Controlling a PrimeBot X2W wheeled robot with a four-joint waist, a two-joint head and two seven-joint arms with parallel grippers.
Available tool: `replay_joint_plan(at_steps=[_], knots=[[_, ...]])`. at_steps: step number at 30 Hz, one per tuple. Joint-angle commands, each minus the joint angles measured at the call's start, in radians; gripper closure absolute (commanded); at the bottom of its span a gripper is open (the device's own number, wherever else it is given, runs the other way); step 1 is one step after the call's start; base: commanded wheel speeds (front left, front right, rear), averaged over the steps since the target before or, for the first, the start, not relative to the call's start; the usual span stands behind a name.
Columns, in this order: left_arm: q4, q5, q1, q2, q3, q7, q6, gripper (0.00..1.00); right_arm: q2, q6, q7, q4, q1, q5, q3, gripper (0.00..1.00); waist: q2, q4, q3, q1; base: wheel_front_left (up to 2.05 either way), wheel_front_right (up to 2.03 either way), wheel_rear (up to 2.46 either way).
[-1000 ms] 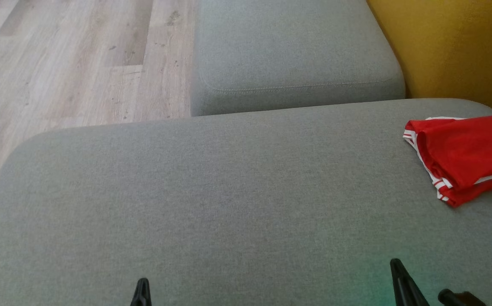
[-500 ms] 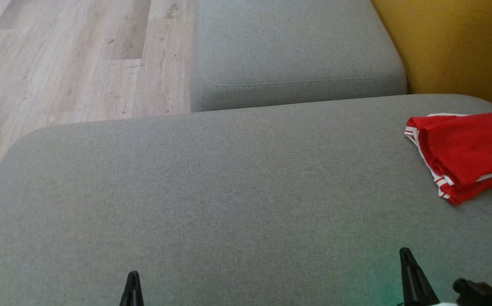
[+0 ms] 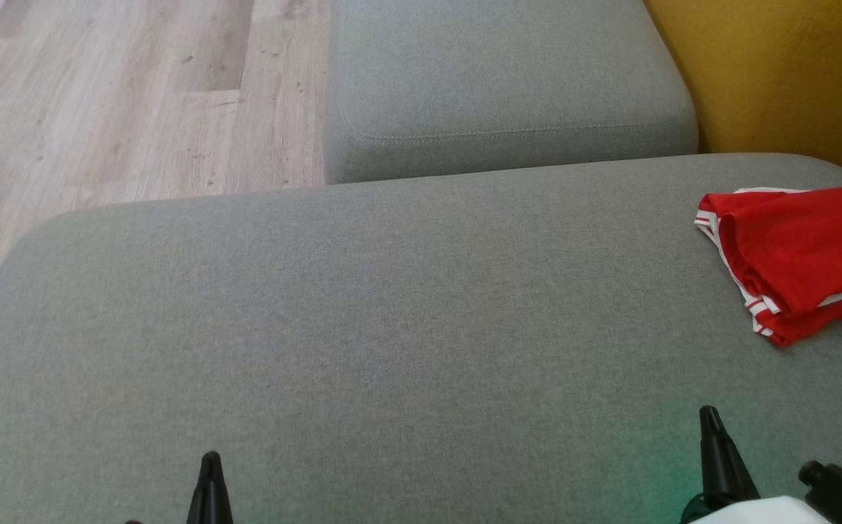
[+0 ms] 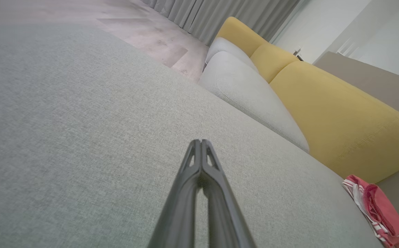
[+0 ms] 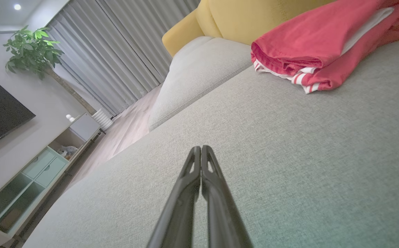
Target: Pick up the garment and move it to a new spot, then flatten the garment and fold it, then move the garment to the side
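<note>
1. Starting at the left gripper [image 3: 209, 484], confirm that its two dark fingers are pressed together with nothing between them. It hovers low over grey fabric at the near left.
2. Check the right gripper [image 3: 710, 429] likewise. Its fingers are pinched flat against each other and empty, over the near right of the same cushion [image 3: 391, 327].
3. Locate the garment [image 3: 799, 255]. It is red with white striped trim and lies in a folded stack on the cushion's far right corner. It is well apart from both grippers and just beside the yellow backrest [image 3: 792, 73]. Its right part runs out of the head view, so you cannot verify how close it lies to the cushion's right edge.
4. Judge the task as near complete: the garment reads as folded and set aside.
5. Expect trouble only if you re-approach.
   - Closed fingertips driven in low from the near side would likely plough under the lower layer, where the striped hem sticks out, and open the fold.
   - A sideways push could slide the stack against the backrest or off the corner.
6. Use the open room. The cushion's middle and left are bare fabric, which should give both arms room to withdraw. Mind the rounded left edge, which drops to the wooden floor [image 3: 100, 109], and the seam with the second grey cushion [image 3: 493, 73] beyond.
</note>
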Motion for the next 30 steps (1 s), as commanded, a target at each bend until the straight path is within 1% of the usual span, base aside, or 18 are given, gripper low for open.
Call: replay_joint_plan(at_steps=[1,30], knots=[[-0.024,-0.027,-0.057,0.011,0.027,0.006,-0.007,1.00,-0.019,0.003,0.006,-0.030,-0.057,0.031,-0.001,1.00,0.0000,0.000,0.002,-0.0001,0.00,0.00,0.00],[0.015,-0.346,-0.153,0.016,0.101,0.080,-0.058,1.00,-0.024,0.005,0.082,-0.023,-0.137,0.377,-0.040,1.00,0.0000,0.000,0.035,-0.0001,0.00,0.00,0.00]])
